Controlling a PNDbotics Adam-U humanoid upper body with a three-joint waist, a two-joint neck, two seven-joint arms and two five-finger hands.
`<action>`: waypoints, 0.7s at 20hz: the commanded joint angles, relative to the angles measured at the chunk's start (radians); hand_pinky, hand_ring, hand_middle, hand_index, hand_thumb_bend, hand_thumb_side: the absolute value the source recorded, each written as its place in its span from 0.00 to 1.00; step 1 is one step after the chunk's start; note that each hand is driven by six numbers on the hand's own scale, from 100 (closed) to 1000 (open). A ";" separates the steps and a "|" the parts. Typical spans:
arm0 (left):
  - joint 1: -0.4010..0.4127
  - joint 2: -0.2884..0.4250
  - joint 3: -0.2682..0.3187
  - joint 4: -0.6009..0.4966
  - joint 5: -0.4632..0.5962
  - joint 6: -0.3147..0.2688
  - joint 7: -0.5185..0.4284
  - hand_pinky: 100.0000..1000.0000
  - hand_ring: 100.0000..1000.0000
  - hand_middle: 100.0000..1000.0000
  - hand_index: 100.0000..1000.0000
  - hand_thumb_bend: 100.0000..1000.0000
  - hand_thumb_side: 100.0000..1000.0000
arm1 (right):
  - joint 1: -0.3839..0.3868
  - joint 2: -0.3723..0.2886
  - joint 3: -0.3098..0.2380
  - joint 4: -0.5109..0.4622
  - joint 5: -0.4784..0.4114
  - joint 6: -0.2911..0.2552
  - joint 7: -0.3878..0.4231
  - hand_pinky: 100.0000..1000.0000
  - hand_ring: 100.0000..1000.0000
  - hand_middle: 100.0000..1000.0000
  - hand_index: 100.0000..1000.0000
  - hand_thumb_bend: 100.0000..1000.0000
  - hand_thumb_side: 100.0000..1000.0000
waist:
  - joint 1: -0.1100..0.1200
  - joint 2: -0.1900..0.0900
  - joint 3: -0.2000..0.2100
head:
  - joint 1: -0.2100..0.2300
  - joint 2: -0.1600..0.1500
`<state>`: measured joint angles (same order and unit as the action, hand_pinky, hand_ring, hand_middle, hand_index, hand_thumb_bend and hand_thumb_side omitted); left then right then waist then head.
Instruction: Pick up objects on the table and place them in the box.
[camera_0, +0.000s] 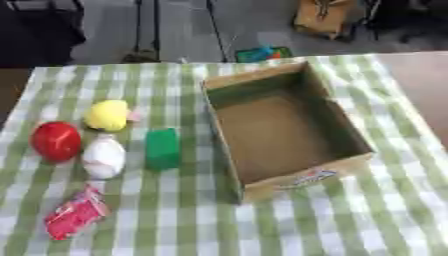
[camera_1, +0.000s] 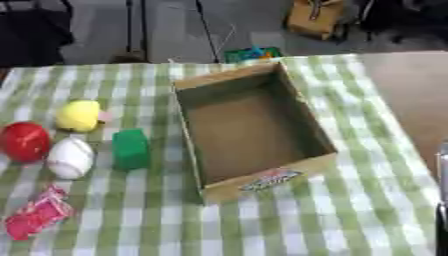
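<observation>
Five objects are being shown on the tabletop, all grouped to the left of the box, none of them touching it. The box is being seen as bare inside, so the task is being judged as not yet started.

A yellow round toy is being shown farthest back, with a red ball at the far left and a white ball just beside it. A green block is being shown nearest the box, and a red and pink packet is lying closest to the front edge.

The balls are being judged as smooth and apt to roll, so they are best being taken around their widest part with fingers wrapped well under. The green block is being judged as light and stiff, best being pinched across its flat long sides. The packet is being judged as thin and crinkly, best being gripped across its narrow width.

Neither robot hand is being shown clearly in either view, so their state cannot be told. Only in the right eye view is a dark strip being shown at the right edge; what it is cannot be told. The packet is being shown fully in the left eye view, while it is lying at the very edge of the right eye view.
</observation>
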<state>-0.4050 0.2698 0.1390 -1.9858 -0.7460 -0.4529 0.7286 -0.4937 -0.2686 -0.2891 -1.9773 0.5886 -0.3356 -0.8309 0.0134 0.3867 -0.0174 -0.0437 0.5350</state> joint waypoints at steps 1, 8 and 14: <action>-0.004 0.011 -0.002 -0.014 0.006 -0.063 0.058 0.75 0.75 0.81 0.85 0.29 1.00 | -0.011 -0.014 -0.004 -0.023 0.002 -0.004 -0.010 0.53 0.67 0.62 0.72 0.00 0.89 | -0.001 -0.023 0.000 | 0.001 -0.010; 0.027 0.074 -0.044 -0.014 0.168 0.002 -0.134 0.86 0.84 0.90 0.92 0.20 1.00 | -0.008 -0.015 -0.003 -0.023 0.000 -0.004 -0.010 0.53 0.67 0.62 0.71 0.00 0.89 | 0.002 -0.028 0.007 | 0.009 0.005; 0.115 0.254 -0.046 -0.014 0.326 0.061 -0.354 1.00 0.96 0.92 0.95 0.07 1.00 | 0.000 -0.019 0.000 -0.023 0.000 -0.003 -0.008 0.53 0.67 0.61 0.71 0.00 0.89 | 0.012 -0.038 0.017 | 0.005 0.015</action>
<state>-0.2880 0.4612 0.0891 -1.9858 -0.4432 -0.4027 0.4134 -0.4881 -0.2686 -0.2888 -1.9773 0.5883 -0.3318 -0.8299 0.0258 0.3741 0.0000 -0.0383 0.5443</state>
